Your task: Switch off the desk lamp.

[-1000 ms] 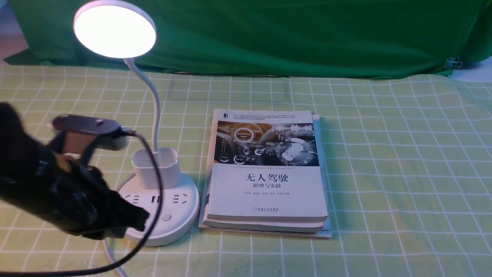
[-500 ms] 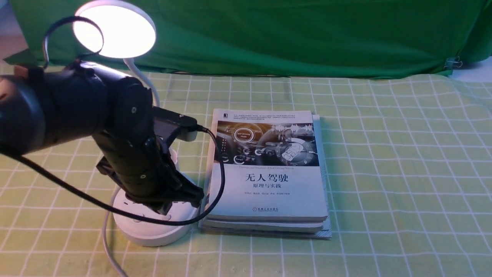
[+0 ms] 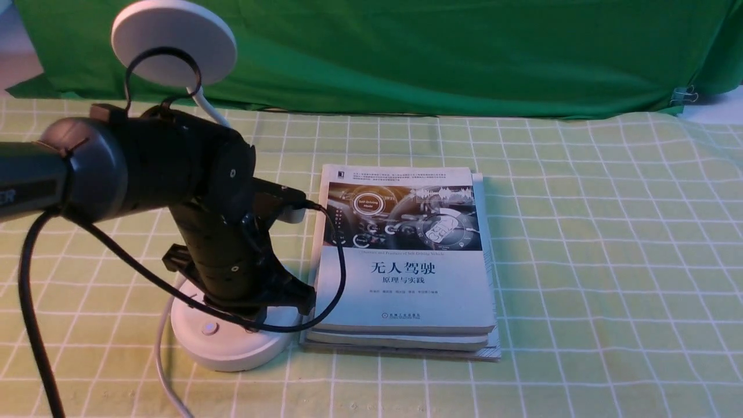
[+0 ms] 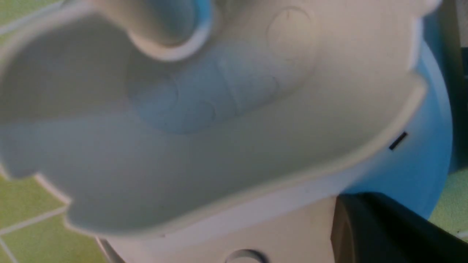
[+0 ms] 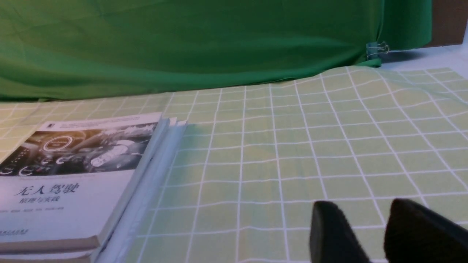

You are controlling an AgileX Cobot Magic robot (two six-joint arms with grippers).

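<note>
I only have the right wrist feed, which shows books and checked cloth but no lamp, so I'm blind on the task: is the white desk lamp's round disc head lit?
Observer: No. In the front view the flat round disc head of the white desk lamp is dark.
Operator: Where is the left gripper?
Observer: The black left gripper is down at the lamp's round white base, beside the stack of books.
Operator: Any button showing?
Observer: One small round button shows uncovered on the base, to the gripper's left.

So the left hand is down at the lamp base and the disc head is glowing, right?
No: in the front view the disc head is dark, not glowing. The left hand is down at the lamp base, as you said.
</note>
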